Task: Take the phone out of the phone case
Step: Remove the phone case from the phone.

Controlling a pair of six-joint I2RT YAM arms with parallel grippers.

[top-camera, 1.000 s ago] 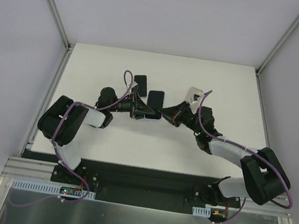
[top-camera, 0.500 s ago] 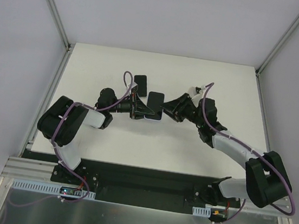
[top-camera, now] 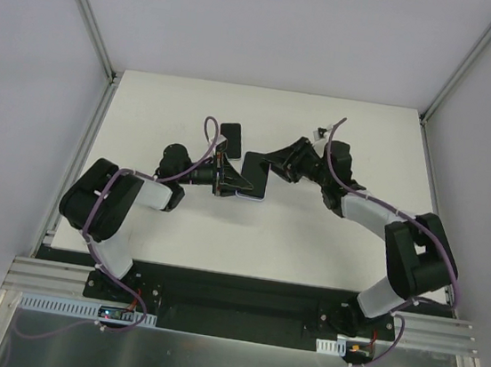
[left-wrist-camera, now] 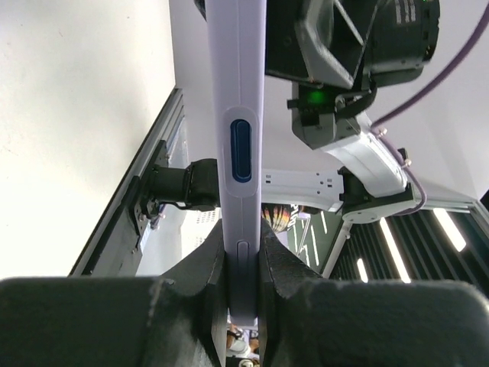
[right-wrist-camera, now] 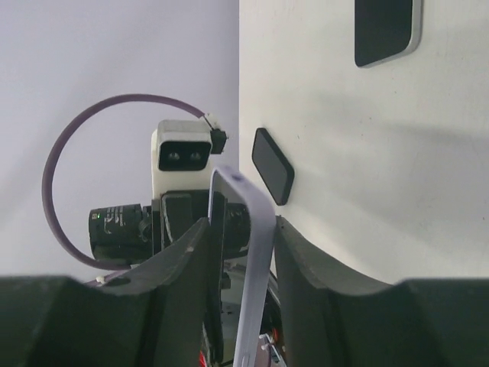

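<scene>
Our left jaws are pinched tight on the left side of the lilac phone case, one finger on each face. Our right jaws stand astride its right side, a finger close by each face; we cannot tell whether they press it. The case is held level above the middle of the white surface, between both arms, with the dark phone seated in it, face up. A second dark slab lies just far-left of the case.
</scene>
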